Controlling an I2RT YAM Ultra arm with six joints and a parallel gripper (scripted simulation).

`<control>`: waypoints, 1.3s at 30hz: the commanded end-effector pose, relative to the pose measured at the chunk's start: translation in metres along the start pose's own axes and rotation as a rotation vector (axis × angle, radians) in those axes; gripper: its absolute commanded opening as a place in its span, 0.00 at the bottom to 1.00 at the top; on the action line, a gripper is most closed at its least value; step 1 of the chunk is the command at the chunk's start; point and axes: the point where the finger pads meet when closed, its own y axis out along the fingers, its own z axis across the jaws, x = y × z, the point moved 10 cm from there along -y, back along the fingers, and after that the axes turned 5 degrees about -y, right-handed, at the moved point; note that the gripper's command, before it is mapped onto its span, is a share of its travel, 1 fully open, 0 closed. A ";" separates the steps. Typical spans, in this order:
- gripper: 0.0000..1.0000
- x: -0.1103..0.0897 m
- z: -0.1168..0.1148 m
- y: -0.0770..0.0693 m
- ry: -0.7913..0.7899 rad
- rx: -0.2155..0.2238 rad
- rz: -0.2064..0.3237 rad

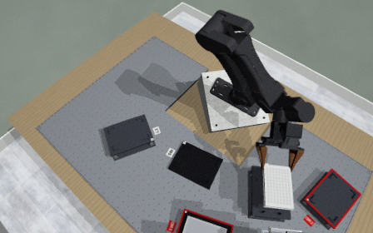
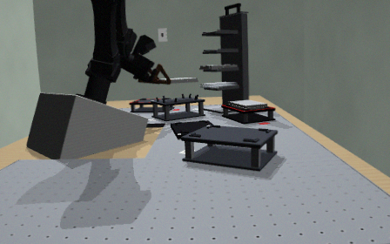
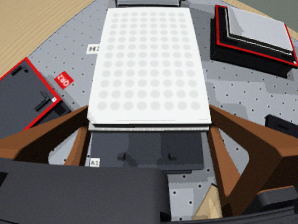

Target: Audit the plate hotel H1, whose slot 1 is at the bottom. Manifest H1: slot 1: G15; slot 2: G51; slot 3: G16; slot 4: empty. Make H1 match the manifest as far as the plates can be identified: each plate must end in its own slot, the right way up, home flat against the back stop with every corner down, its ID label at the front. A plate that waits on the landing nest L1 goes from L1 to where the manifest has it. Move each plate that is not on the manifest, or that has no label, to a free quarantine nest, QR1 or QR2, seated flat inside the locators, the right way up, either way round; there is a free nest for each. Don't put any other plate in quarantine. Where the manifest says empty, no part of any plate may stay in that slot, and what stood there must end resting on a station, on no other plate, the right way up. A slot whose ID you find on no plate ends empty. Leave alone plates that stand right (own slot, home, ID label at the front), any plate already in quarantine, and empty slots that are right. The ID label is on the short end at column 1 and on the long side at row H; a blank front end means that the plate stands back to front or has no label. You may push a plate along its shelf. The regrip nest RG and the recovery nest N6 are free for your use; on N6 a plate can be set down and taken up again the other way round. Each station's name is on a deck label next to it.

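My gripper (image 1: 280, 160) is shut on the short end of a white well plate (image 1: 278, 186). It holds the plate level in the air above a dark raised nest (image 1: 266, 200). In the exterior view the plate (image 2: 183, 79) hangs clear above that nest (image 2: 178, 106), pointing toward the plate hotel (image 2: 231, 57). The hotel's two lower shelves carry pale plates. The upper two are empty. Some labels are readable.
A red-edged nest (image 1: 331, 197) right of the plate is empty. Another red-edged nest (image 2: 248, 106) near the hotel holds a pale plate. A second dark raised nest (image 1: 129, 135) and a flat black pad (image 1: 196, 164) lie to the left. The arm's base block (image 1: 233, 100) stands behind.
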 end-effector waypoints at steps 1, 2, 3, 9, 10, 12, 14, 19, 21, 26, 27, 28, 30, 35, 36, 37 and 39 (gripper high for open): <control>0.86 0.004 0.001 0.000 0.023 0.003 -0.017; 0.86 0.003 0.001 0.001 0.023 0.003 -0.017; 0.86 0.003 0.001 0.001 0.023 0.003 -0.017; 0.86 0.001 0.001 0.002 0.023 0.003 -0.017; 0.86 0.001 0.001 0.002 0.023 0.003 -0.017; 0.86 0.000 0.001 0.003 0.023 0.003 -0.017; 0.86 -0.001 0.002 0.003 0.023 0.003 -0.017; 0.86 -0.003 0.002 0.004 0.023 0.003 -0.017; 0.86 -0.004 0.002 0.005 0.023 0.003 -0.017; 0.86 -0.005 0.002 0.006 0.023 0.003 -0.018; 0.86 -0.006 0.002 0.006 0.023 0.003 -0.018; 0.86 -0.006 0.002 0.006 0.023 0.003 -0.018; 0.86 -0.007 0.002 0.007 0.023 0.003 -0.018; 0.86 -0.009 0.002 0.008 0.023 0.003 -0.018; 0.86 -0.010 0.002 0.008 0.023 0.003 -0.018; 0.86 -0.010 0.003 0.009 0.023 0.003 -0.018; 0.86 -0.011 0.003 0.009 0.023 0.003 -0.018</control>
